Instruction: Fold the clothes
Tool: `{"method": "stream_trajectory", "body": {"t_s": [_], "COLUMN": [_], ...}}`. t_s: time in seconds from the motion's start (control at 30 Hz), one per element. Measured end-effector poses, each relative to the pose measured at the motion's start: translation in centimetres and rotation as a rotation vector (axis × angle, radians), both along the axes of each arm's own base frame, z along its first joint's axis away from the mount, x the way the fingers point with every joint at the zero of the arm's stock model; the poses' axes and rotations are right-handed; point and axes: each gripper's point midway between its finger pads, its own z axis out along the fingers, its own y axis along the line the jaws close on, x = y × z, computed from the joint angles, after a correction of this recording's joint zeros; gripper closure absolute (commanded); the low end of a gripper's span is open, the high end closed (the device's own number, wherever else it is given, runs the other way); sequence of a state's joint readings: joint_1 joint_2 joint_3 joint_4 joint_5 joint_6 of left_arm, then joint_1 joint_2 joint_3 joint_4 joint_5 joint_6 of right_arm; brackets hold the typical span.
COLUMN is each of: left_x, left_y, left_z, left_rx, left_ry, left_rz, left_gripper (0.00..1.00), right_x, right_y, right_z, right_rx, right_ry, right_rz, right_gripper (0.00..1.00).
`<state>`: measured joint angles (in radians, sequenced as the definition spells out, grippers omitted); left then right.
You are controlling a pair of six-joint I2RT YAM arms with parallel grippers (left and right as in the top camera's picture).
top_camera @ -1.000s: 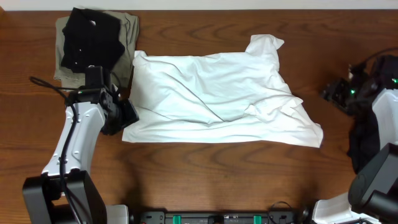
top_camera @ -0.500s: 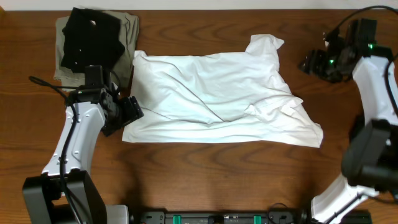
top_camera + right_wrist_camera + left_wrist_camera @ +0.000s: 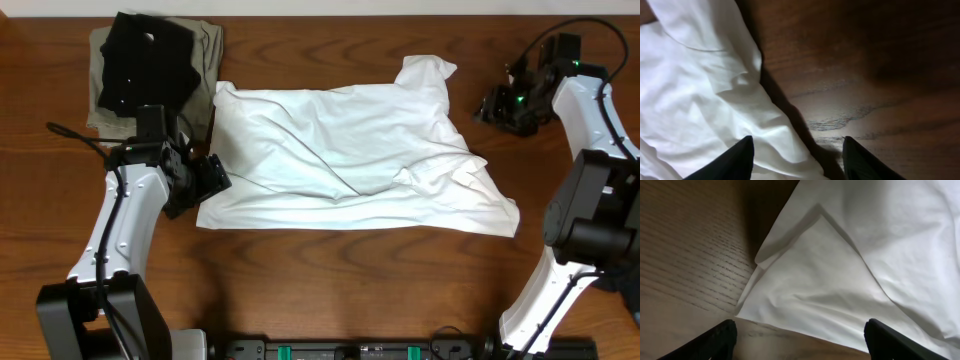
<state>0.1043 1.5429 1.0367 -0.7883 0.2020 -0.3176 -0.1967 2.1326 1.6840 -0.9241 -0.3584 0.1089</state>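
Beside the white T-shirt (image 3: 340, 150), left end effector (image 3: 800, 332) and right end effector (image 3: 797, 146) gape empty, each largely cropped.

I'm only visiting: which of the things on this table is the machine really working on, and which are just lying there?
In the job:
- large wrinkled white soft-fabric T-shirt, spread mid-table
- left gripper and right gripper, both open, one at each side of it

Just lying about:
- folded black shirt, stacked on the
- folded khaki-olive garment, far left corner

Bare table (image 3: 330, 280) lies open in front of the white T-shirt (image 3: 340, 160), while the folded black shirt (image 3: 145, 60) crowds its far-left corner
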Motion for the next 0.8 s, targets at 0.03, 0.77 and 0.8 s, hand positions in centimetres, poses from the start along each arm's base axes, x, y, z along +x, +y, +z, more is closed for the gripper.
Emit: {"method": "stream_trajectory", "body": {"t_s": [0.03,0.77,0.8], "left_x": [0.0,0.0,0.0], "left_y": [0.0,0.0,0.0], "left_z": [0.0,0.0,0.0], "left_rx": [0.000,0.000,0.000], "left_ry": [0.000,0.000,0.000], "left_rz": [0.000,0.000,0.000], "left_gripper": [0.16,0.16,0.17], "right_x": [0.0,-0.6,-0.7], "right_y": [0.0,2.7,2.9], "right_z": [-0.2,-4.0,-4.1], "right_rx": [0.000,0.132,0.138], "right_ry": [0.003,0.060,0.064], "right_rz": [0.004,0.097,0.101], "right_gripper": [0.53,0.63,0.63]}}
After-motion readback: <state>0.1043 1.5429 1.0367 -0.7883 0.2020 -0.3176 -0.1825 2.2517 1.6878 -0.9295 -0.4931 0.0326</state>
